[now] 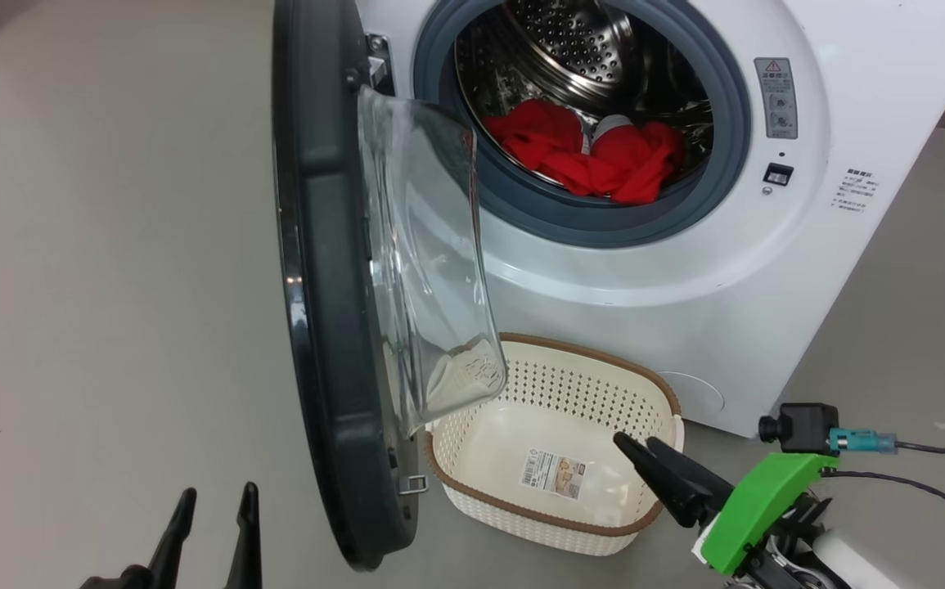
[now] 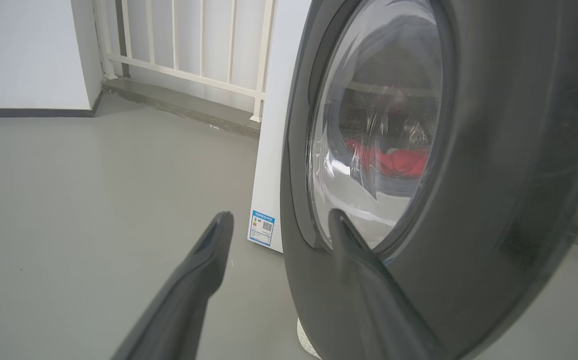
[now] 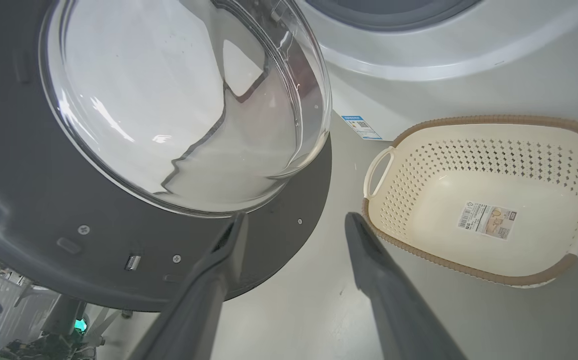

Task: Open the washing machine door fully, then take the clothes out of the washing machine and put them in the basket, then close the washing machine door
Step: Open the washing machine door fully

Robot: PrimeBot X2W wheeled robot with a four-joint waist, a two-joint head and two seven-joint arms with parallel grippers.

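while the clothes [image 1: 603, 159] lie in the washing machine [image 1: 685, 327], left pincer [image 1: 219, 489] and right pincer [image 1: 634, 440] gape empty.

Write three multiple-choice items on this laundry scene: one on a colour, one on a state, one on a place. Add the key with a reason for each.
1. The rim of the basket is:
A) brown
B) blue
C) black

2. The washing machine door is:
A) shut
B) open, swung out on its left-hand hinge
C) taken off

3. The clothes lie:
A) in the basket
B) in the drum of the washing machine
C) draped over the door

Key:
1 A, the woven-look band round the cream walls is brown.
2 B, the door stands out from the machine's front and bares the drum.
3 B, the red heap sits in the steel drum, while the basket holds nothing but its sticker.
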